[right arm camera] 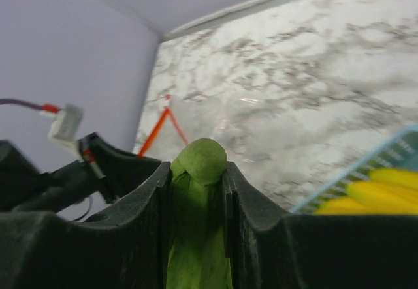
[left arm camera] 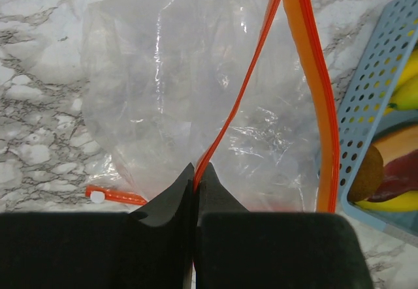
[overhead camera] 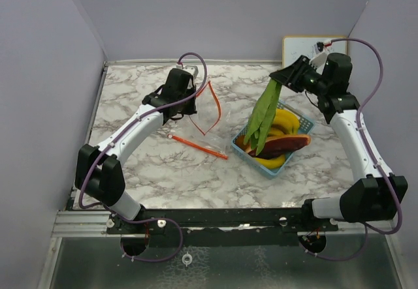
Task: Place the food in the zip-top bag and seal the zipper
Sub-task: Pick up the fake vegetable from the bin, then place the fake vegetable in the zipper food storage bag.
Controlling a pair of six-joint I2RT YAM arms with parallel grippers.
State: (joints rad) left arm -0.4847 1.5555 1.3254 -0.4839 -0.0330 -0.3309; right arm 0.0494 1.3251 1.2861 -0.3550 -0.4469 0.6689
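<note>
My left gripper has its jaws pinched tight on one orange zipper edge of the zip-top bag, holding that side of the mouth up while the clear body lies on the marble table, near the light blue basket. My right gripper is clamped on the stem end of the green leaves, which hang over the basket with their tips down among the bananas. I also see the eggplant and a small brown piece lying in the basket.
</note>
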